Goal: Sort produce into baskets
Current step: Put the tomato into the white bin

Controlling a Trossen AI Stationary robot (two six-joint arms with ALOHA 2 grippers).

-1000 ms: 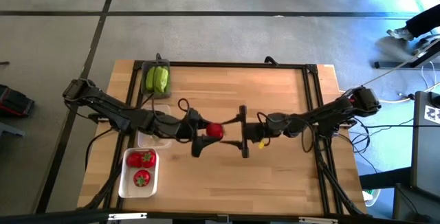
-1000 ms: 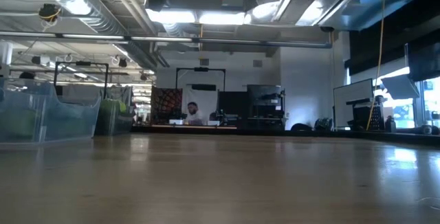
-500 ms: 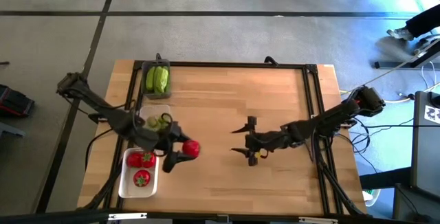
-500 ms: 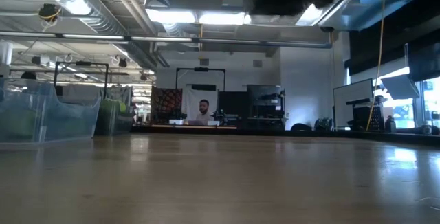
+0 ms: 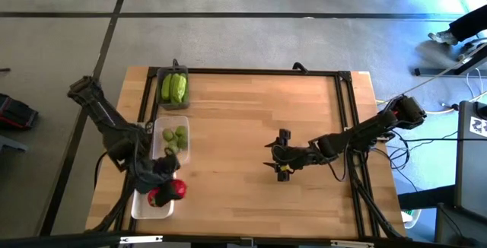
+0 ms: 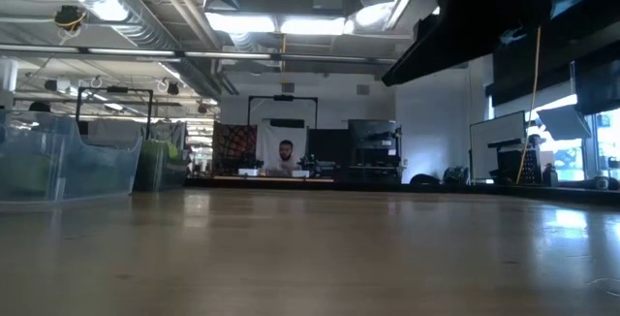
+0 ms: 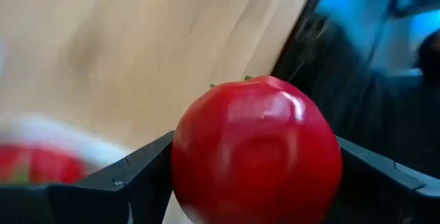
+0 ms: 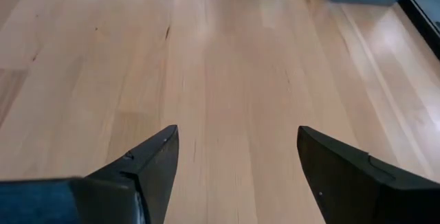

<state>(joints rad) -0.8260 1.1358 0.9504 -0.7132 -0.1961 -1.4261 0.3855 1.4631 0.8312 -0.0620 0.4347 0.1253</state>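
Observation:
My left gripper (image 5: 173,190) is shut on a small red tomato (image 5: 177,189) at the near left of the table, over the right rim of the white tray (image 5: 138,206). The tray holds other red tomatoes (image 5: 156,197). The clear tray (image 5: 183,121) holds round green fruits (image 5: 174,136). The dark grey tray (image 5: 163,73) at the far left holds light-green cucumbers (image 5: 174,87). My right gripper (image 5: 281,159) is open and empty over the bare table right of centre, and its wrist view (image 8: 237,165) shows only wood between the fingers. My left gripper pinches the tomato by its two opposite sides (image 7: 184,157) between its two fingers (image 7: 130,176). The tomato's green top (image 7: 230,82) faces away from the wrist camera. The tomato is lifted clear, above the white tray's rim (image 7: 65,129).
Black frame rails run along the table's left, far and right edges (image 5: 346,111). The middle of the wooden table (image 5: 243,119) is bare. In the low view the clear tray (image 6: 68,166) stands at the left, and a person (image 6: 286,151) sits far behind in the room.
My left gripper has carried the tomato from the table's middle, next to my right gripper, toward the left and near edges, to above the white tray. My right gripper has drawn back a little toward the right edge.

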